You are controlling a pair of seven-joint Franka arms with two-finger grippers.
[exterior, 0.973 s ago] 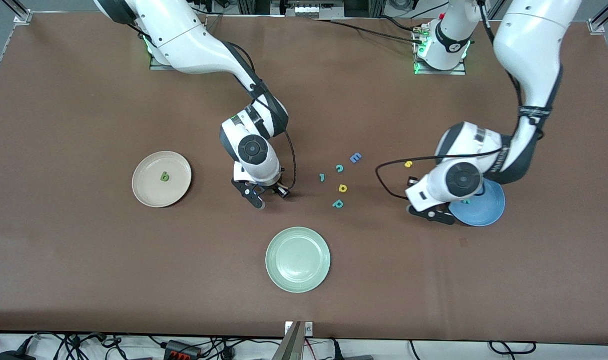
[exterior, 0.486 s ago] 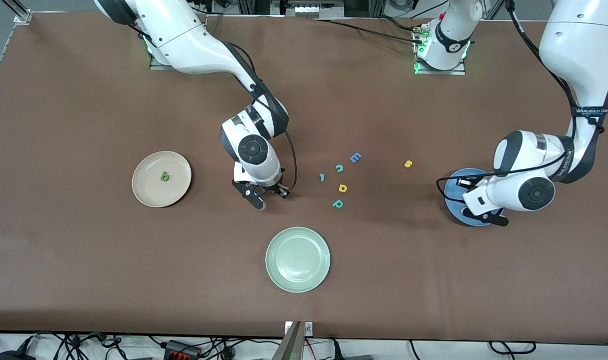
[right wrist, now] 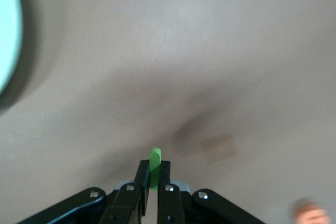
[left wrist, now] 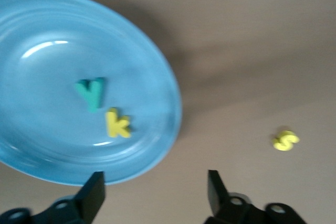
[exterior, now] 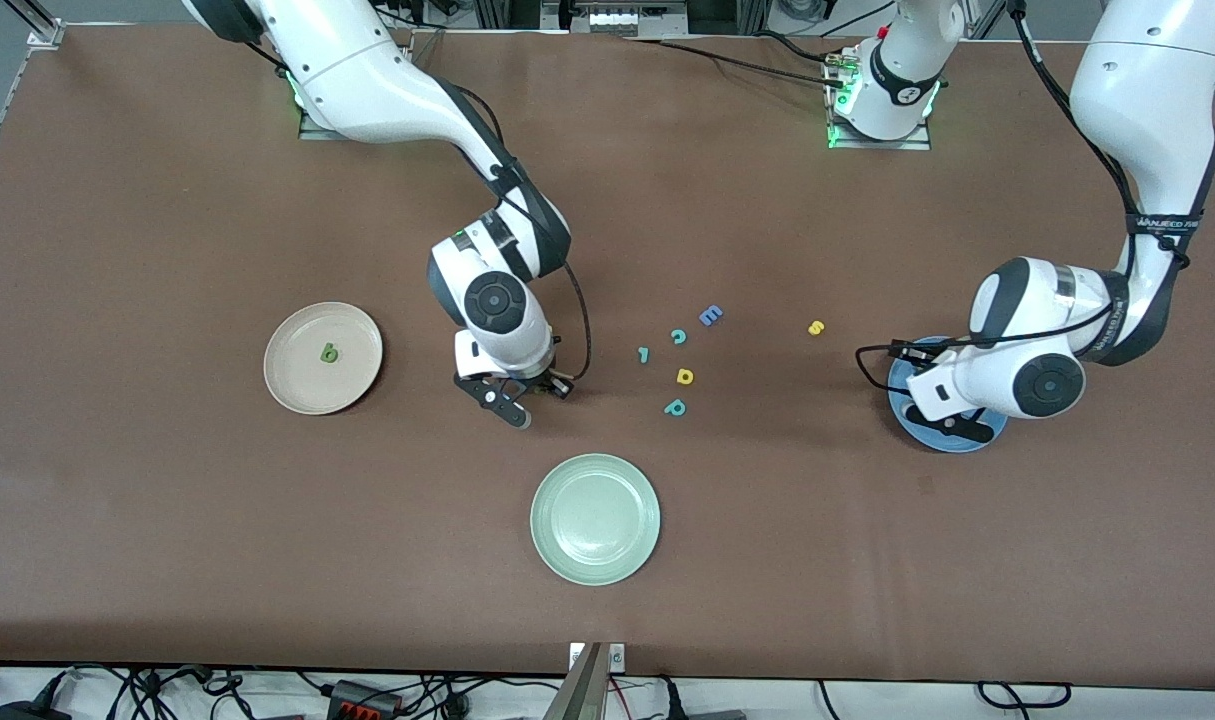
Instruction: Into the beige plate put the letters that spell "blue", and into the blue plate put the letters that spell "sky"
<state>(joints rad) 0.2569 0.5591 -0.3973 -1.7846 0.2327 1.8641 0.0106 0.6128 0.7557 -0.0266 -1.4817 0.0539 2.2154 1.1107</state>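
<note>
While the left pincer [exterior: 952, 428] gapes over the blue plate [left wrist: 152, 77], the right pincer [right wrist: 150, 182] pinches the green "l" [right wrist: 154, 166].

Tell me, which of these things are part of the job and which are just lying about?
Part of the job: beige plate holding green "b"; blue plate holding teal "y" and yellow "k"; yellow "s"; green "l" pinched in the right gripper.

Lying about: pale green plate, blue "m", teal "p".
</note>
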